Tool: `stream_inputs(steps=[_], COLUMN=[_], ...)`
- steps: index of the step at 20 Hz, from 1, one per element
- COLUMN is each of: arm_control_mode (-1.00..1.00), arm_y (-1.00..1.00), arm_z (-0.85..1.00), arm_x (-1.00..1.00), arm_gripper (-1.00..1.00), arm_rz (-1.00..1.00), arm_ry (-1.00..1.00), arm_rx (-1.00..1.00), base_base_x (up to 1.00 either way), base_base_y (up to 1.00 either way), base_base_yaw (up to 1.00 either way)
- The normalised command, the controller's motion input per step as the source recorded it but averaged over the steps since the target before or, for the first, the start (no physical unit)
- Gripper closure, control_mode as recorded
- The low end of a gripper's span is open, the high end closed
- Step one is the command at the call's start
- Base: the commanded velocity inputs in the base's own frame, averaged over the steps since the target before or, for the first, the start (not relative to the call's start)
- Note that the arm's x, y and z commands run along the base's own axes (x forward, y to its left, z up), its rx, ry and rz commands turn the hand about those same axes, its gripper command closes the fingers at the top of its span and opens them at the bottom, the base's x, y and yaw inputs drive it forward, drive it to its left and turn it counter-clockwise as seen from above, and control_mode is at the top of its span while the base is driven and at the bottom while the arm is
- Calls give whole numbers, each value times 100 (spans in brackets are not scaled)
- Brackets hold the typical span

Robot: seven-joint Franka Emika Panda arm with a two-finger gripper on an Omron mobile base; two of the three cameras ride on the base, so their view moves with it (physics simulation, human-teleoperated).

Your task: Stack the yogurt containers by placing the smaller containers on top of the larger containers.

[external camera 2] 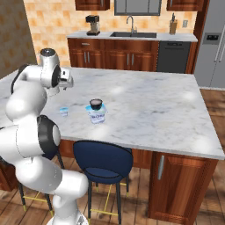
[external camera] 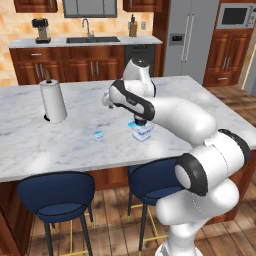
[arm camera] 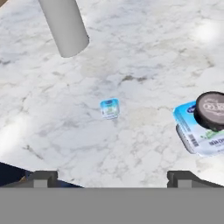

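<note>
Left base view: marble bench [external camera: 30,145] across the middle. Tub [external camera: 142,131] near the front edge, partly hidden behind the arm; blue lid and a pale side showing. Something dark just above the tub, right under the arm, too covered to name from here. Tiny cup [external camera: 98,135] to the left of the tub, apart from it, standing on the marble. Paper towel roll [external camera: 52,101] farther left of the tub and farther back, upright. Two blue stools [external camera: 56,195] under the front edge, below the tub.

Right base view: tub [external camera 2: 97,115] near the front edge of the bench [external camera 2: 167,110], with the dark cup [external camera 2: 96,104] sitting on its lid, upright, dark top facing up. Tiny cup [external camera 2: 64,111] left of the tub, well clear of it, alone on the marble. Arm folded up high to the left of the tub.

Hand view: looking down on the marble. Gripper [arm camera: 112,180] spread wide, fingertips [arm camera: 43,179] far apart at the bottom, pinching nothing. Tub [arm camera: 195,133] at the right, lid tilted in the picture, dark cup [arm camera: 211,109] resting on the lid's upper corner. Tiny cup [arm camera: 109,108] near the middle, left of the tub, blue top up. Roll [arm camera: 64,26] at the top, beyond the tiny cup, far from the tub.
</note>
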Motion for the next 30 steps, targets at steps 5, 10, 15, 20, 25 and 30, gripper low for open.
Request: stream_inputs(steps=[5, 10, 15, 20, 25, 30], arm_control_mode=[-100, -100, -100, -100, -100, -100], arm_y=[14, 17, 26, 24, 4, 0], arm_z=[-42, -29, -23, -33, -45, -39], arm_x=[0, 0, 0, 0, 0, 0], arm_gripper=[-100, -100, -100, -100, -100, -100], arm_rz=[2, 1, 0, 0, 0, 0], arm_ry=[12, 13, 5, 4, 4, 1], arm_rx=[-15, -10, -4, -5, -4, -1], base_base_x=[0, 0, 0, 0, 0, 0], base_base_y=[0, 0, 0, 0, 0, 0], base_base_yaw=[0, 0, 0, 0, 0, 0])
